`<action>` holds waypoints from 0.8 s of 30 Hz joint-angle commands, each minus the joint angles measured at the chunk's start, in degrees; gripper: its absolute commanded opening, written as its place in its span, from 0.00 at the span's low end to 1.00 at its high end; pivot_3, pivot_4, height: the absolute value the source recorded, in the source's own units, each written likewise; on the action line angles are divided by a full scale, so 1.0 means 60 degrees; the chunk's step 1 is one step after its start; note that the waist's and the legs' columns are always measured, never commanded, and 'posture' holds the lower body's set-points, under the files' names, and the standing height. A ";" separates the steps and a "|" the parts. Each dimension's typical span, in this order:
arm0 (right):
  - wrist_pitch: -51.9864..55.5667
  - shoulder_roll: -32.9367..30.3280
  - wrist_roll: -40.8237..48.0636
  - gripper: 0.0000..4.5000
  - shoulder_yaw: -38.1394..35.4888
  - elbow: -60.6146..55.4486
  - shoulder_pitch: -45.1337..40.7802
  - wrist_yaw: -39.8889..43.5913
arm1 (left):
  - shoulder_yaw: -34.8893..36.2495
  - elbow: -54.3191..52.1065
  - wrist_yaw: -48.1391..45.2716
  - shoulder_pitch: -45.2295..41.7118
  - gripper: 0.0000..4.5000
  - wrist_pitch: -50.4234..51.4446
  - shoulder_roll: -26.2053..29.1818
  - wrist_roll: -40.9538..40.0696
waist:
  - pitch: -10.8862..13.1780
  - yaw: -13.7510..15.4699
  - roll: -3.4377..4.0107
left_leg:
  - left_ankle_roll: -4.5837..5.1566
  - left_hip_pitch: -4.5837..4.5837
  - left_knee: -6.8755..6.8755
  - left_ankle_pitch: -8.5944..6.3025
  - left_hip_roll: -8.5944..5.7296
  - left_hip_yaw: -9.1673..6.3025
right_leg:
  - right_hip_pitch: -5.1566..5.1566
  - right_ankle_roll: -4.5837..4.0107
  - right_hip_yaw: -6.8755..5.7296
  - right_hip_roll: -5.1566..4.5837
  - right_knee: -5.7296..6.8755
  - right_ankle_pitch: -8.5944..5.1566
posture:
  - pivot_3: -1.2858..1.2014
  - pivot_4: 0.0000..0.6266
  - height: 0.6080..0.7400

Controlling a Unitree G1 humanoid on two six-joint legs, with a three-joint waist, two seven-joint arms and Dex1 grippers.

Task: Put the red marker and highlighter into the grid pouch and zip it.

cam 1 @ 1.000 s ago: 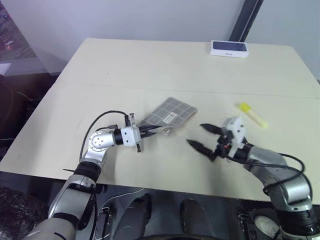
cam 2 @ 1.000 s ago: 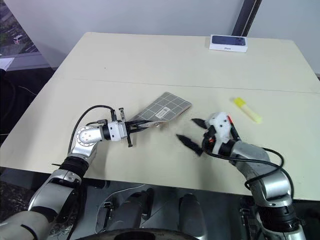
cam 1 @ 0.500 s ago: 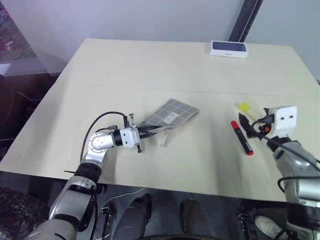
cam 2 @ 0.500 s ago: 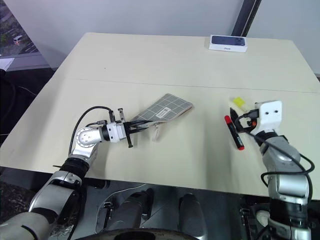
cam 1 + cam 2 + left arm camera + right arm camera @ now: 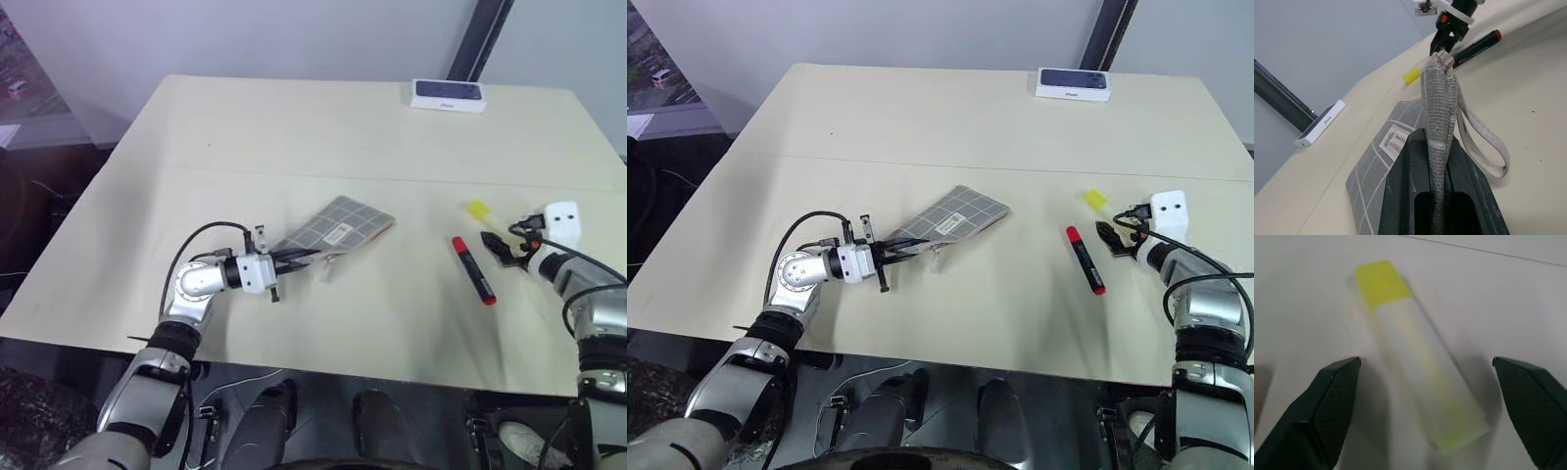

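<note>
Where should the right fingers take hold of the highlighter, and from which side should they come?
Probably mid-body. The highlighter lies flat on the table, free on both long sides, and the open right gripper already straddles it. Come from above, one finger per long side, below the yellow cap.

Office or meeting room setting, a large pale cream bench (image 5: 294, 137) sitting before plain grey walls, a boxed phone (image 5: 449, 95) lying at its far edge, a dark window frame (image 5: 480, 39) rising behind, daylight showing far left.
</note>
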 commanded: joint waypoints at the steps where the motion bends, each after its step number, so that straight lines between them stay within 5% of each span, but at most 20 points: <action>1: 0.0284 -0.0288 0.0180 0.69 -0.0194 0.0172 -0.0127 0.0362 | 0.0003 -0.0442 0.0208 0.0051 0.00 -0.0037 0.0031 0.0009 | 0.0000 0.0005 0.0000 | 0.0000 0.0000 0.0003 0.0000 -0.0001 0.0000 | 0.0002 0.0000 0.0000 -0.0001 0.0000 0.0000 | 0.52 0.24 1.00; 5: 0.0504 -0.0246 0.0508 0.23 -0.0335 -0.0644 0.0223 0.0728 | -0.0023 -0.0382 0.0256 -0.0026 0.00 -0.0047 0.0013 0.0034 | 0.0000 0.0008 0.0000 | 0.0000 0.0000 0.0003 0.0000 -0.0001 0.0000 | 0.0000 0.0001 0.0000 -0.0001 -0.0001 0.0000 | 0.52 0.24 1.00; 6: 0.0597 -0.0164 0.0876 0.20 -0.0438 -0.1531 0.0514 0.1023 | -0.0026 -0.0366 0.0258 -0.0083 0.00 -0.0028 0.0011 0.0019 | 0.0000 0.0008 0.0000 | 0.0000 0.0000 0.0002 0.0000 -0.0001 0.0000 | 0.0000 0.0001 0.0000 -0.0001 -0.0001 0.0000 | 0.52 0.24 1.00; 13: 0.2313 0.0621 0.3714 0.20 -0.0853 -0.7151 0.2541 0.1665 | 0.0102 -0.0189 0.0481 -0.0328 0.00 0.0091 -0.0089 -0.0082 | -0.0004 -0.0005 0.0013 | 0.0000 -0.0006 -0.0002 0.0000 0.0003 0.0001 | -0.0020 0.0004 0.0009 0.0000 0.0014 0.0000 | 0.52 0.24 1.00; 24: 0.3158 0.0829 0.3671 0.20 0.0315 -0.9235 0.3911 0.0849 | 0.0117 -0.0170 0.0932 -0.0455 0.00 -0.0154 -0.0267 0.0055 | -0.0003 0.0003 0.0001 | 0.0000 -0.0011 0.0001 -0.0001 0.0001 -0.0004 | -0.0017 0.0005 0.0001 -0.0004 -0.0002 0.0000 | 0.52 0.24 1.00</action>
